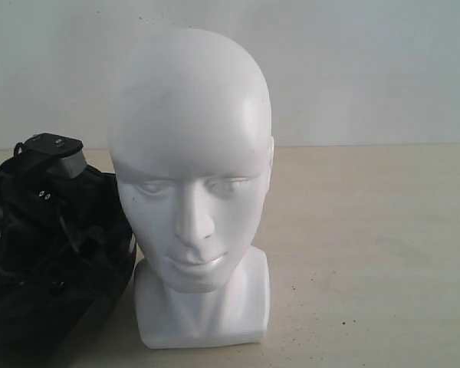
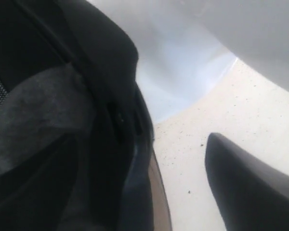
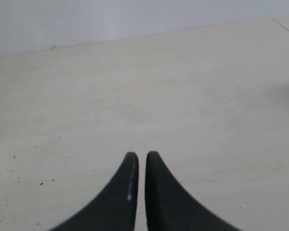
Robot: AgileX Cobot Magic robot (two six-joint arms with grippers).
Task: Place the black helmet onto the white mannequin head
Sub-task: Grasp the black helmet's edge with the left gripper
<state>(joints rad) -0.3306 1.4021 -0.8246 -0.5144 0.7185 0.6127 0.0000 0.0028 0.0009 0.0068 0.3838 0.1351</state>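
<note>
The white mannequin head (image 1: pixel 192 153) stands upright on its block base in the middle of the table, facing the exterior camera. The black helmet (image 1: pixel 54 261) lies on the table right beside it, at the left edge. My left gripper (image 2: pixel 149 144) is down at the helmet and stands open across its rim. One finger (image 2: pixel 245 187) is outside over bare table, clear of the smoky visor edge (image 2: pixel 159 192). The other finger is hidden inside the padded lining (image 2: pixel 43 110). The head's white base (image 2: pixel 183 62) is close behind. My right gripper (image 3: pixel 141 156) is shut and holds nothing.
The left arm's black wrist block (image 1: pixel 57 149) rises above the helmet, close to the head's cheek. The beige table (image 1: pixel 368 253) stretches right of the head and under the right gripper (image 3: pixel 135 86). A white wall (image 1: pixel 368 69) backs the table.
</note>
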